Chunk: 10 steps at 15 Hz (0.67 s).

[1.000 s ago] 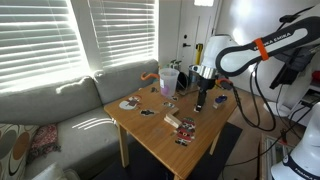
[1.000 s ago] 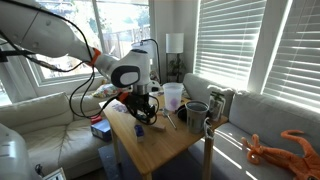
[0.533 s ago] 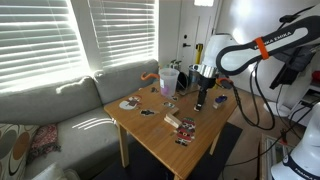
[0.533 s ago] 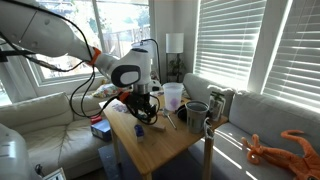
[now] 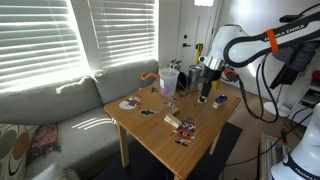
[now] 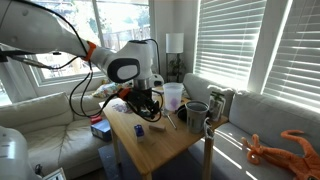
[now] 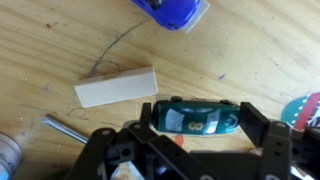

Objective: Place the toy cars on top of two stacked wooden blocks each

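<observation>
Toy car — glossy, dark — in end effector.

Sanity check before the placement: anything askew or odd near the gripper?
Nothing spilled or broken. One wooden block in the wrist view lies flat and alone, slanted across the grain, nothing stacked on it. The blue toy car sits on a wooden block; the gripper holds the dark toy car.

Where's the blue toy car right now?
In the wrist view the blue toy car lies on a wooden block at the top edge, just beyond the other wooden block and the dark toy car held in the claw.
</observation>
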{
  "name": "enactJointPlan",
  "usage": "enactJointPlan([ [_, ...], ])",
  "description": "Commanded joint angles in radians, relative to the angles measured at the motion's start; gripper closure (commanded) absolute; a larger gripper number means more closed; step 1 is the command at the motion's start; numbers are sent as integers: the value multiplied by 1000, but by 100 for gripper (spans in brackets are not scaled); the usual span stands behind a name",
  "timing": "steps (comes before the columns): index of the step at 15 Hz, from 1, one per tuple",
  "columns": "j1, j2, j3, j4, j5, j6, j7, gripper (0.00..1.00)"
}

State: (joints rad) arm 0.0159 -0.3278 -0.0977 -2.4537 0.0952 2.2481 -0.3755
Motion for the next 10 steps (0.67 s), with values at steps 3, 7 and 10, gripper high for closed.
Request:
enactJointPlan([
  [3,-20,-56,-46,-27,-56,-50,-108,39],
  [7,-25,-48,-77,-25,-61,-42,-171,39],
  [10,-25,-38,-96,-22,-57,-31,-226,39],
])
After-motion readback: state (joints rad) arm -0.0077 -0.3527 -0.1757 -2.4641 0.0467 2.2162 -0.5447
